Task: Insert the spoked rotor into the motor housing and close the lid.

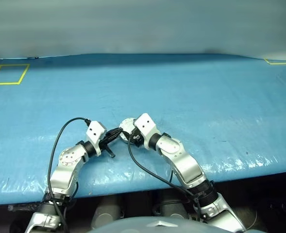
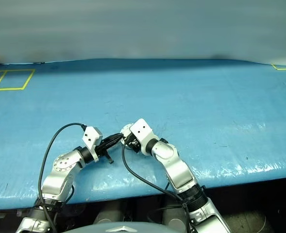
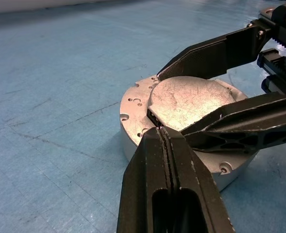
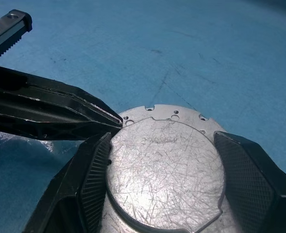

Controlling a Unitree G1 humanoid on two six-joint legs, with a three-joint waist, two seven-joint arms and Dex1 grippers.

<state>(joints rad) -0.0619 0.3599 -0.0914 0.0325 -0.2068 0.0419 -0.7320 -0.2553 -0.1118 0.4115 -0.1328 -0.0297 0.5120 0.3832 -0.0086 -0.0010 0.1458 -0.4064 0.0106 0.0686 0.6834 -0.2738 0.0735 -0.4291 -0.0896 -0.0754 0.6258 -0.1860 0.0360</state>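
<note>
The motor housing (image 3: 133, 104) lies on the blue table just ahead of both arms, and shows as a small silver disc (image 1: 126, 125) in the head views. The lid (image 4: 164, 170) rests flat on it, its scratched plain grey face up. My right gripper (image 4: 162, 137) straddles the lid, a ribbed pad (image 4: 96, 170) pressed against each side. My left gripper (image 3: 163, 132) is shut, its tips touching the lid's rim next to one right finger. The spoked rotor is hidden.
The blue sheet covering the table (image 1: 191, 87) stretches far ahead and to both sides. Yellow tape outlines mark its far left (image 1: 7, 74) and far right (image 1: 281, 61) corners. The table's front edge (image 1: 133, 187) runs close under my forearms.
</note>
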